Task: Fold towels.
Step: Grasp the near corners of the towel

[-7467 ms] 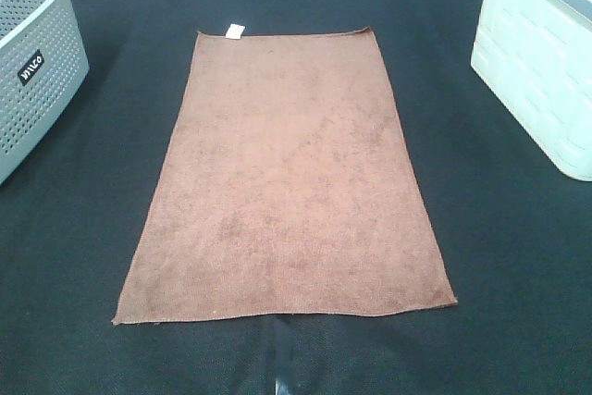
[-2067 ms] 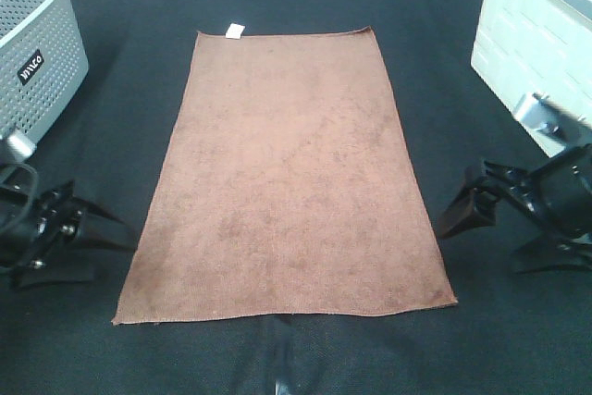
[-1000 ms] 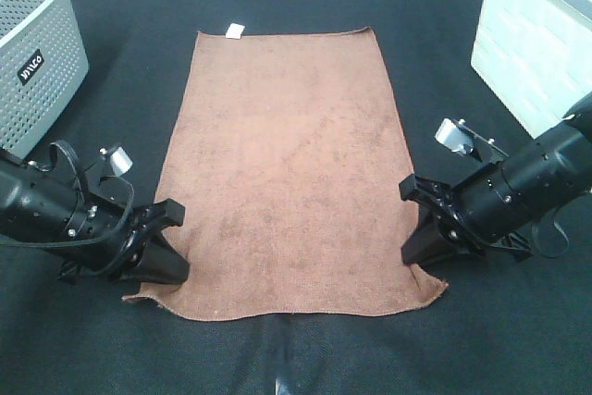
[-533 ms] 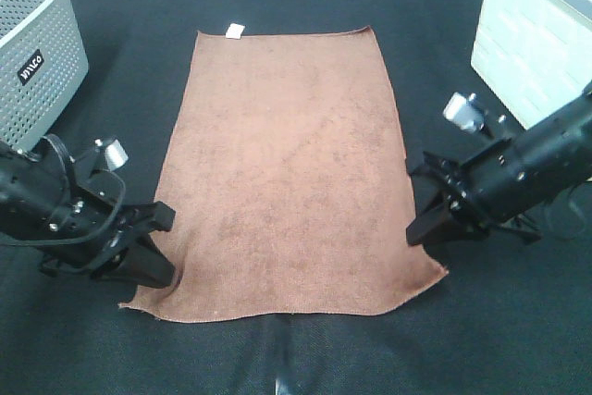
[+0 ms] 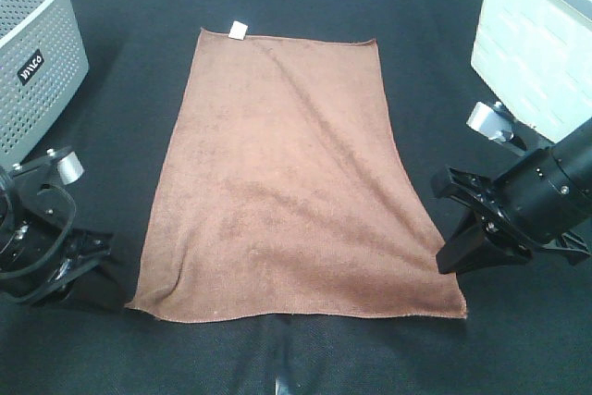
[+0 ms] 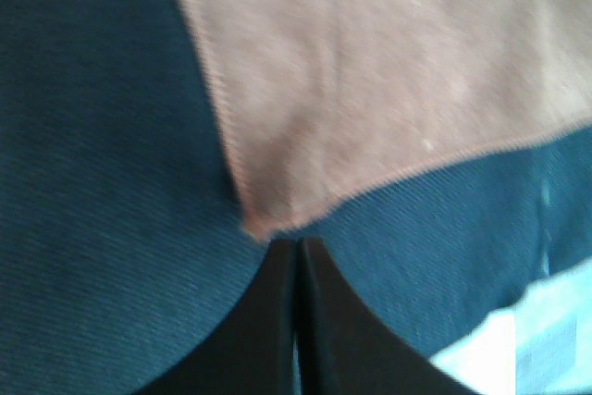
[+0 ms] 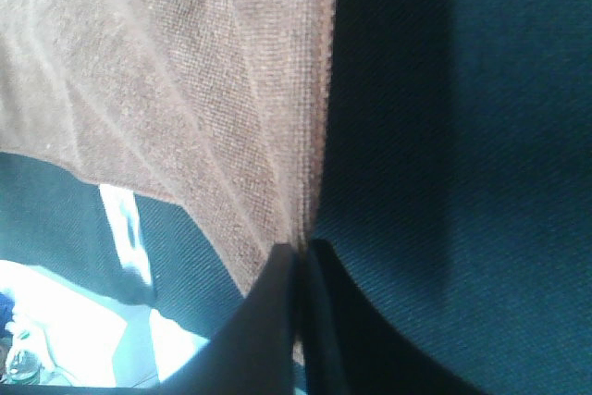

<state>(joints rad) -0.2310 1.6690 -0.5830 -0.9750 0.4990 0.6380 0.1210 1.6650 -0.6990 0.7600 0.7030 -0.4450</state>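
Note:
The reddish-brown towel (image 5: 287, 173) lies spread flat on the black table, its small white tag (image 5: 239, 30) at the far short edge. My left gripper (image 5: 118, 279) is at the towel's near left corner; in the left wrist view its fingers (image 6: 296, 265) are shut together on that corner (image 6: 268, 219). My right gripper (image 5: 448, 261) is at the long right edge close to the near right corner; in the right wrist view it (image 7: 302, 261) is shut on the hem (image 7: 314, 164). The near end is pulled wide and taut, and faint creases run diagonally across the cloth.
A grey perforated basket (image 5: 37, 53) stands at the far left. A white bin (image 5: 536, 53) stands at the far right, close behind my right arm. The black table cloth (image 5: 305, 358) runs to the near edge.
Both grippers have moved outward and nearer with the towel's near end held. The near end is now wider and tauter, and the far right corner has shifted slightly.

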